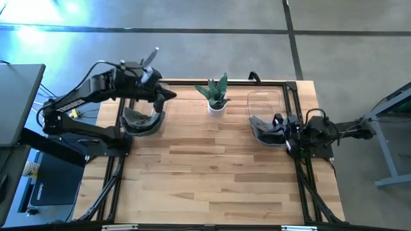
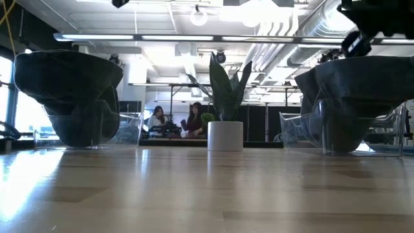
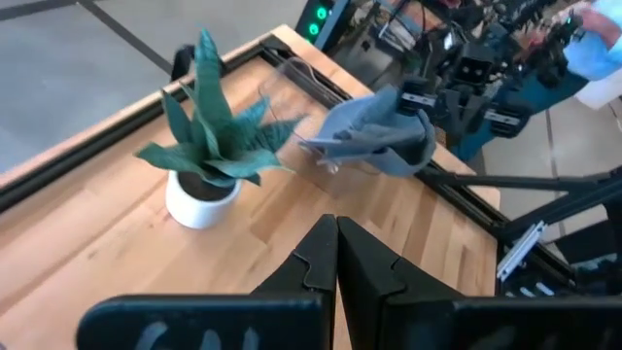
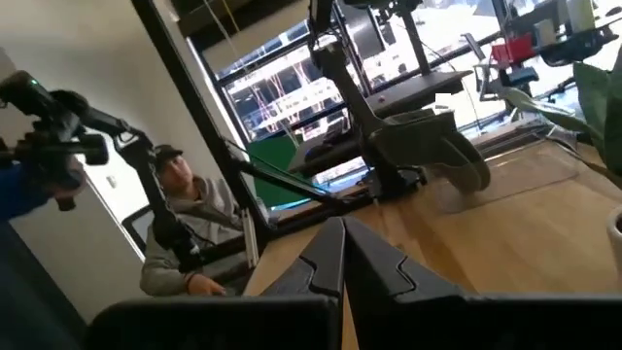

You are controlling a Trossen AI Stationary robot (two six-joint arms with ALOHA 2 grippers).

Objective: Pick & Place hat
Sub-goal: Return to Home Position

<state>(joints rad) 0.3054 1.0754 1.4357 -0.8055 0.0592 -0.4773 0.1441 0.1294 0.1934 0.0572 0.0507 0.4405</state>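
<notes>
My left gripper [image 3: 335, 228] hangs over the table's far left, just beside the left bin [image 2: 127, 127], jaws pressed together on nothing; from above, my own arm covers part of that bin. The caps [image 1: 142, 122] lie heaped inside it, a dark mound; how many there are I cannot tell, nor can I pick out the green one. My right gripper [image 4: 340, 228] hangs at the right edge above the right bin [image 1: 264, 99], jaws likewise closed and empty; a grey cap [image 3: 374, 131] lies in that bin, partly masked by my wrist. The potted plant [image 1: 217, 97] stands between the bins; a seated person [image 4: 185, 219] shows beyond the table.
</notes>
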